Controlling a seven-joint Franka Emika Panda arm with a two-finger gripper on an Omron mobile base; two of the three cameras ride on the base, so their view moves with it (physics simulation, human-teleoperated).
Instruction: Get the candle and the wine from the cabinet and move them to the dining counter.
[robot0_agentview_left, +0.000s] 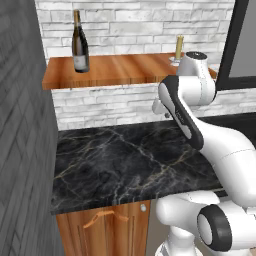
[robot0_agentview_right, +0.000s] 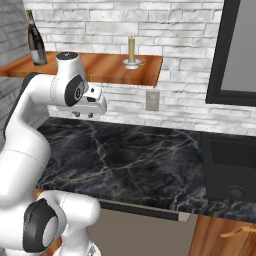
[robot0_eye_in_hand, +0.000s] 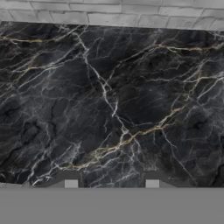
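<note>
Pincer (robot0_eye_in_hand: 111, 181), part-open and empty, points down at the black tabletop (robot0_agentview_left: 125, 160), below the shelf (robot0_agentview_right: 100, 67) bearing candle (robot0_agentview_right: 131, 50) and wine (robot0_agentview_left: 80, 42).

Wall shelf (robot0_agentview_left: 125, 70) mounted on the brick wall (robot0_agentview_right: 175, 35), above the tabletop (robot0_agentview_left: 125, 160). On the shelf: wine (robot0_agentview_left: 80, 45) toward the left end, candle (robot0_agentview_right: 131, 52) near the right end, well apart. Hand (robot0_agentview_right: 82, 114) hanging over the tabletop, below the shelf's front edge. Outlet (robot0_agentview_right: 153, 100) on the wall under the shelf's right end. Base cabinet (robot0_agentview_left: 107, 227) beneath the tabletop.
</note>
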